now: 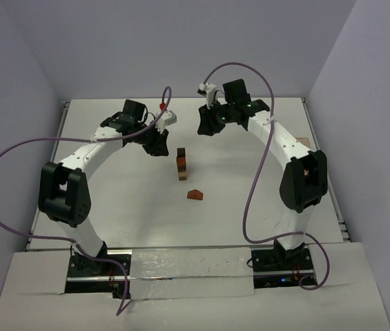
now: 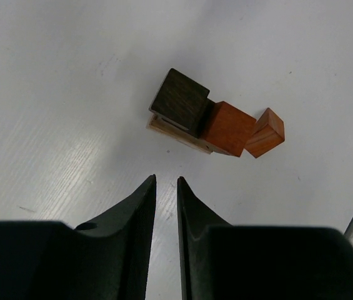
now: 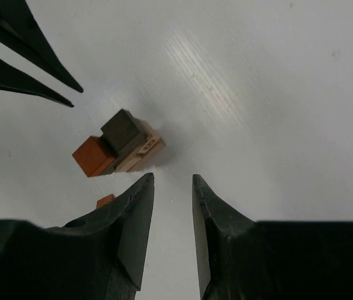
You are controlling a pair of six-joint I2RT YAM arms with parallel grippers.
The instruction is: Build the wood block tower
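The narrow low stack of small wooden blocks, tan at the foot, reddish-brown and dark side by side on top [image 1: 181,164], stands near the middle of the white table [image 1: 112,207]. A loose reddish-brown wedge-topped wooden block [image 1: 195,195] lies just nearer and to its right, apart from it.

The left gripper [image 1: 159,147] hangs just left of the stack and the right gripper [image 1: 206,127] farther off, beyond it to the right. The fingers of each are parted by only a narrow gap, and nothing is held in either.

The stack is judged easy to topple, being slim. It could be knocked over by a finger swung in low from either side, most likely by the left gripper, which is the closer. It could also be pushed over if the loose block were set down off-centre or pressed too hard.

The stack is shown also in the top view, where the finger gaps cannot be made out. Those gaps are shown plainly in the wrist views [image 2: 166,180] [image 3: 173,178]. In the right wrist view the left gripper's fingertips [image 3: 70,87] are seen beyond the stack.
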